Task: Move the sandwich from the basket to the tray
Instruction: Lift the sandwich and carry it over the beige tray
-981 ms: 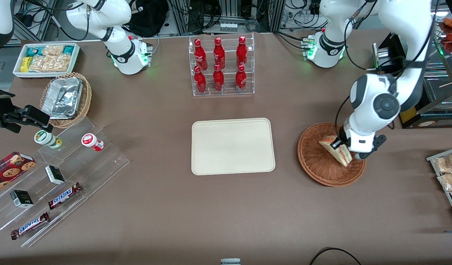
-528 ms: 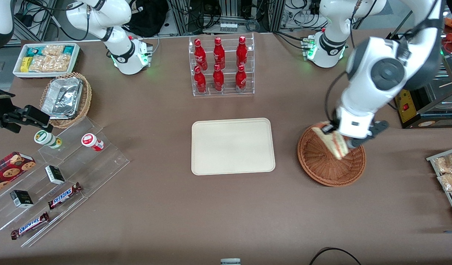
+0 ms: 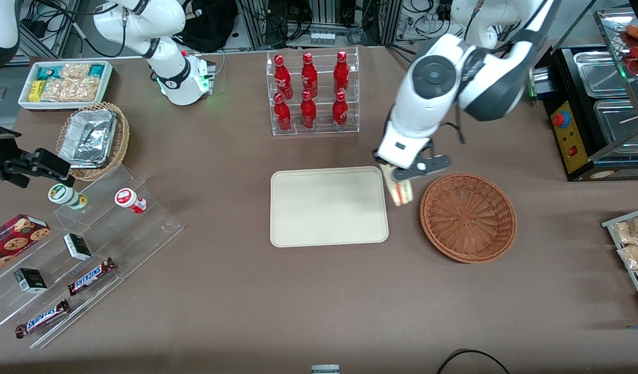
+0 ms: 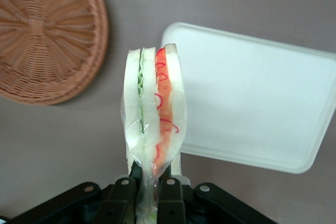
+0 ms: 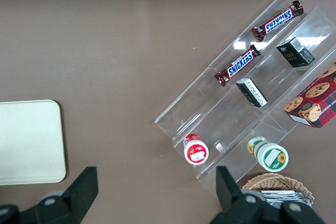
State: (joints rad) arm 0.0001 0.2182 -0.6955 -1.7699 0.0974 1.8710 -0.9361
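My left gripper [image 3: 402, 179] is shut on the sandwich [image 3: 401, 192], a wrapped wedge of pale bread with red-orange and green filling. It hangs in the air over the strip of table between the cream-white tray [image 3: 329, 206] and the reddish-brown wicker basket [image 3: 468, 216], close to the tray's edge. In the left wrist view the sandwich [image 4: 154, 114] is pinched between the black fingers [image 4: 123, 195], with the tray [image 4: 247, 108] and the basket [image 4: 44, 35] below it. The basket holds nothing.
A clear rack of red bottles [image 3: 311, 93] stands farther from the front camera than the tray. Toward the parked arm's end are a foil-tray basket [image 3: 93, 139], a snack bin [image 3: 64, 83] and a clear stepped display [image 3: 85, 249] with candy bars.
My gripper has lifted the sandwich out of the basket and carried it sideways toward the tray. The basket is left with nothing in it.
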